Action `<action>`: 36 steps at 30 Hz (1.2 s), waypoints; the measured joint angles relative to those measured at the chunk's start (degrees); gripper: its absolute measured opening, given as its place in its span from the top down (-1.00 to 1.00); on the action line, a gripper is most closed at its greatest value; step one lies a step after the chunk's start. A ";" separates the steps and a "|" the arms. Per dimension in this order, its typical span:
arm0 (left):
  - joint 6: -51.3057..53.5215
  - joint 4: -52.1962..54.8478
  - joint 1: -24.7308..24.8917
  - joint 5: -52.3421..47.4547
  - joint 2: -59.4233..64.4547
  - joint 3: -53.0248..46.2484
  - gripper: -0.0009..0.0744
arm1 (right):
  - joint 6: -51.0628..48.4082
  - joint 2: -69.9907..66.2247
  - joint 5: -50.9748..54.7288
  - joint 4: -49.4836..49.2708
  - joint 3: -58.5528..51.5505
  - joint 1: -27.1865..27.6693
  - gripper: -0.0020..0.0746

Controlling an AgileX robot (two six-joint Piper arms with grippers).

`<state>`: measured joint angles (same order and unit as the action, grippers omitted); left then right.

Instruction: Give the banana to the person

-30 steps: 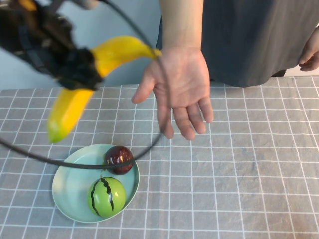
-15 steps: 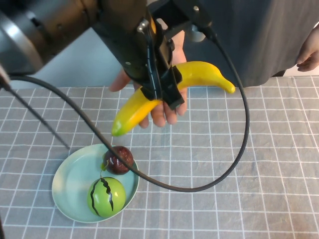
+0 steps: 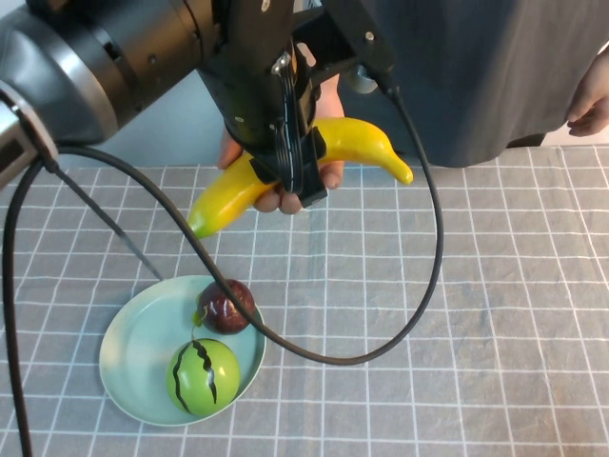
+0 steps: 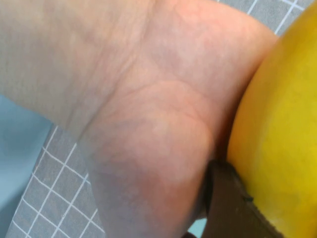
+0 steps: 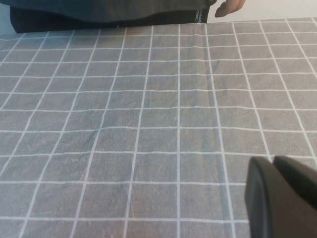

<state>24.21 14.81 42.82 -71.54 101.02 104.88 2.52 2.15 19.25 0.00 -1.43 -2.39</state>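
My left gripper (image 3: 295, 167) is shut on the banana (image 3: 362, 143), a long curved bright-yellow fruit, and holds it high above the table at the back. The person (image 3: 476, 67) in the dark grey garment stands behind the table. Their open hand (image 3: 285, 195) lies right under the banana, mostly hidden by my arm. In the left wrist view the palm (image 4: 148, 124) touches the banana (image 4: 282, 139) beside one finger (image 4: 233, 208). My right gripper (image 5: 280, 171) is shut and empty, low over the cloth; it is out of the high view.
A light green plate (image 3: 133, 357) at the front left holds a dark red round fruit (image 3: 226, 306) and a green striped round fruit (image 3: 203, 376). My left arm's black cable (image 3: 433, 276) loops over the grey checked cloth. The person's other hand (image 3: 592, 95) is at the far right.
My left gripper has carried the banana right and then a little back, onto the person's open hand. The hand has drawn back toward the table's far edge under the banana.
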 joint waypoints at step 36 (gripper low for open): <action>-20.94 -4.22 0.00 -0.48 -33.13 -10.54 0.97 | 0.00 0.00 0.00 0.00 0.00 0.00 0.97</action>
<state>3.27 10.59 42.82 -72.01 67.89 94.34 2.52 2.15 19.25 0.00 -1.43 -2.39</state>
